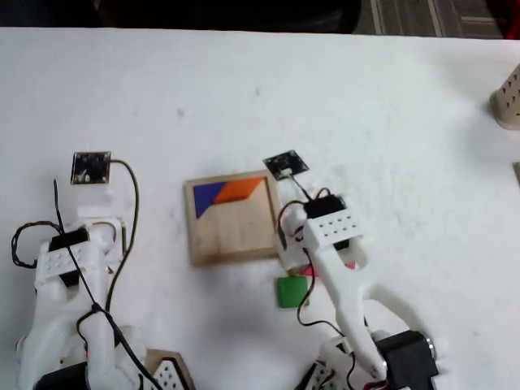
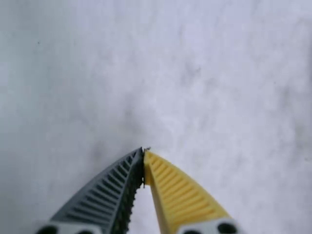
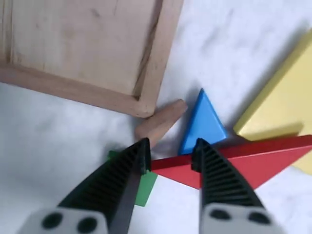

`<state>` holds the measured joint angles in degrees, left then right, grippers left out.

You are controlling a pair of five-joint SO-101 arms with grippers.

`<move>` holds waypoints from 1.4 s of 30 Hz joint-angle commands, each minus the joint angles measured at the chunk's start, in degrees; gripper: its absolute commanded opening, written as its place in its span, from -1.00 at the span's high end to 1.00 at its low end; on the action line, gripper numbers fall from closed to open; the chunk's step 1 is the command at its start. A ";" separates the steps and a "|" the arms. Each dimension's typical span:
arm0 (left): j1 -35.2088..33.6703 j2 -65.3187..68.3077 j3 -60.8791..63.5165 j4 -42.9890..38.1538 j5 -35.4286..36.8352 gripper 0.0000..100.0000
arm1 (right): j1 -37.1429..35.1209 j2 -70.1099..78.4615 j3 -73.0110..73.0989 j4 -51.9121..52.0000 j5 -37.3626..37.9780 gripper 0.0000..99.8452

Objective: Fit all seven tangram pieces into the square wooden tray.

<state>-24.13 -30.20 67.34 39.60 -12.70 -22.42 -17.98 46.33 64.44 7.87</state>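
While the tray (image 1: pixel 231 236) is only partly filled, the right gripper (image 3: pixel 170 148), jaws apart, straddles the red triangle's (image 3: pixel 258 163) tip beside the tray's corner; the left gripper (image 2: pixel 144 155) is closed over the table (image 2: pixel 195 73). A pickup seems in hand, needing a square squeeze next.

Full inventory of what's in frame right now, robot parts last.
table: 1, white, under everything
wooden tray: 1, light wood, mid-table
blue piece: 1, blue, tray's far-left corner
orange piece: 1, orange, in tray beside blue piece
green piece: 1, green, off tray's near-right corner
red triangle: 1, red, under right gripper
small blue triangle: 1, blue, beside red triangle
yellow piece: 1, yellow, beside small blue triangle
tan piece: 1, wood-coloured, at tray corner
perforated object: 1, beige, table's right edge
left gripper: 1, grey and yellow fingers shut, over bare table
right gripper: 1, black fingers open
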 commanded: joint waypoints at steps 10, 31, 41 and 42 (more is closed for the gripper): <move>0.48 -1.45 -0.53 -1.58 -0.35 0.96 | -2.77 -2.77 0.62 0.22 0.88 0.87; 0.48 -1.45 -0.53 -1.58 -0.35 0.96 | -5.67 -22.29 12.75 1.19 9.58 0.86; 0.48 -1.45 -0.53 -1.58 -0.35 0.96 | -7.87 -26.68 18.55 0.57 8.62 0.56; 0.48 -1.45 -0.53 -1.58 -0.35 0.96 | -8.40 -25.98 18.55 0.57 10.02 0.58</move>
<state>-24.13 -30.20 67.34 39.60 -12.70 -29.45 -44.53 65.32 65.41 14.73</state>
